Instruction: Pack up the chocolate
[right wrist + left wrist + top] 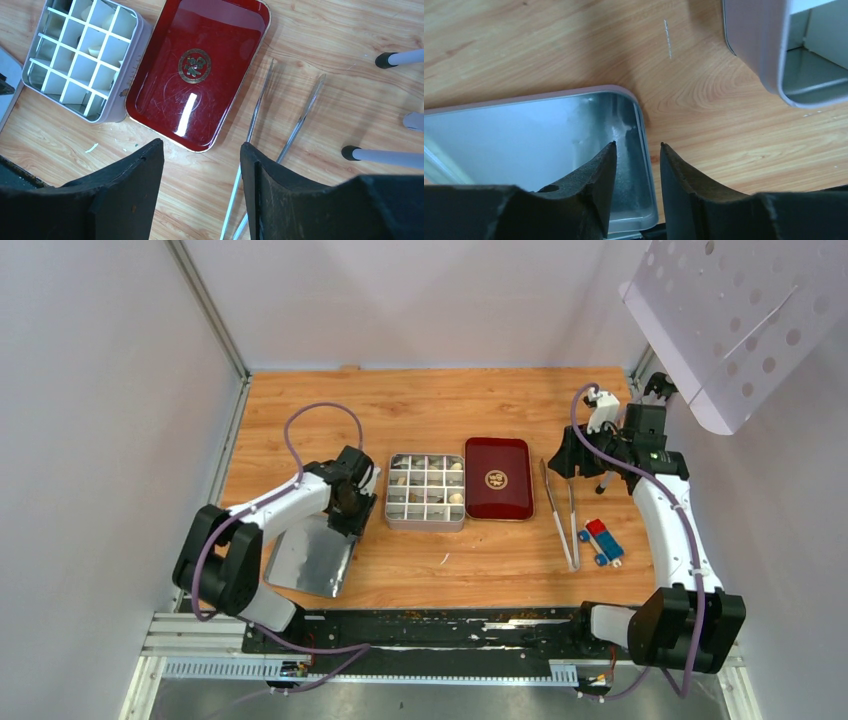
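Chocolate (456,497) is seen in the tin (425,525). Left of it, a tray's (524,130) rim is straddled by the half-open, empty left gripper (636,145). The right gripper (200,147) is half-open, empty. The tin could be jolted by a slipping tray.

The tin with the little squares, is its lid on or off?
Off. The tin is uncovered: its compartments show, and a red lid lies beside it.

Wood worktop (440,400). Directly on it, left to right: flat silver tray (310,558) at the near-left corner, gridded tin (425,524) mid-worktop, dark red lid (498,478) just beside it, metal tongs (557,515), small red-and-blue block (600,540). White scrap (445,558) lies near the tin.
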`<state>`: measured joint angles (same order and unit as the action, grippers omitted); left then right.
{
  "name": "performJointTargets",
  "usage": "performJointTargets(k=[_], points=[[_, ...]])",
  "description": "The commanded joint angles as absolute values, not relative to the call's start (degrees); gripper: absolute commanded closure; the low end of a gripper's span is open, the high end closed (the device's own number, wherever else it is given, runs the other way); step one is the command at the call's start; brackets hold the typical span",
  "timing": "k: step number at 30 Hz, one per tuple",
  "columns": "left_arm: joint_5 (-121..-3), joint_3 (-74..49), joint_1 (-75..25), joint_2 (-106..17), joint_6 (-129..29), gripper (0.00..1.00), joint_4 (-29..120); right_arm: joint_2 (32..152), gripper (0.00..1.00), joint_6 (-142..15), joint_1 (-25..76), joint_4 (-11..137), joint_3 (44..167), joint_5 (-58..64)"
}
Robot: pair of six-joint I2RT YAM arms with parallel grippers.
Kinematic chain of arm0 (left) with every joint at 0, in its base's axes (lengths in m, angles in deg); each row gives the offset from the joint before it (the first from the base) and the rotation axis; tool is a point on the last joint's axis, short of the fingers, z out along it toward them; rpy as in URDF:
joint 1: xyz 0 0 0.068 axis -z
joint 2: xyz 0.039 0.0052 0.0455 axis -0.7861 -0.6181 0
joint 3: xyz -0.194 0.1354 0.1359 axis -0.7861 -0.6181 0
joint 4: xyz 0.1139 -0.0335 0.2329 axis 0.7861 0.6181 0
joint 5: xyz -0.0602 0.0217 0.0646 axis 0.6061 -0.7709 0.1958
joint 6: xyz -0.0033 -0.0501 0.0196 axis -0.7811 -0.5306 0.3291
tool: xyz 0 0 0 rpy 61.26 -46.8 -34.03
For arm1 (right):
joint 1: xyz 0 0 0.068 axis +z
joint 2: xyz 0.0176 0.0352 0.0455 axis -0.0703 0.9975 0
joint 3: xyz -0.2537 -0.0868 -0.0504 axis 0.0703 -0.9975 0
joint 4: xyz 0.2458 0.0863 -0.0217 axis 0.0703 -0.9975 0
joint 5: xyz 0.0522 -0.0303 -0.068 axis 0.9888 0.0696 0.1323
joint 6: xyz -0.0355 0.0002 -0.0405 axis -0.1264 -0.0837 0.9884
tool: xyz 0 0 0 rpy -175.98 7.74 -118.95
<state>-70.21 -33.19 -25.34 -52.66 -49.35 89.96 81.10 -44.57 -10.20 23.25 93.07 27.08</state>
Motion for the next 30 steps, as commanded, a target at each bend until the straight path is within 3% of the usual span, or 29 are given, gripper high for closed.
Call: performJointTargets(k=[1,6,11,15,21,30], points=[[-66.0,-32.6,-26.1,-56.6,-50.4,0.56,88.8,78.7,0.42,-45.1,-10.3,25.8,93.8,26.7],[-65.8,-33.2,-26.4,-59.0,-49.2,0.65,87.5,76.8,0.41,-45.3,-10.5,26.3,91.5,26.6],[-64.7,-33.2,-26.4,-58.6,-48.1,1.00,87.0,75.6,0.41,-45.5,-10.8,25.6,90.1,27.0],[-66.5,-30.5,-27.2,-55.2,-47.8,1.00,90.8,75.7,0.42,-44.3,-10.8,24.1,90.2,26.7],[-63.1,-20.2,-36.5,-49.3,-44.7,1.00,95.5,76.9,0.42,-42.1,-10.8,23.2,92.4,30.2],[-43.7,-9.0,-42.0,-43.3,-49.7,1.00,85.3,81.6,0.42,-43.1,-10.8,23.4,95.7,33.2]])
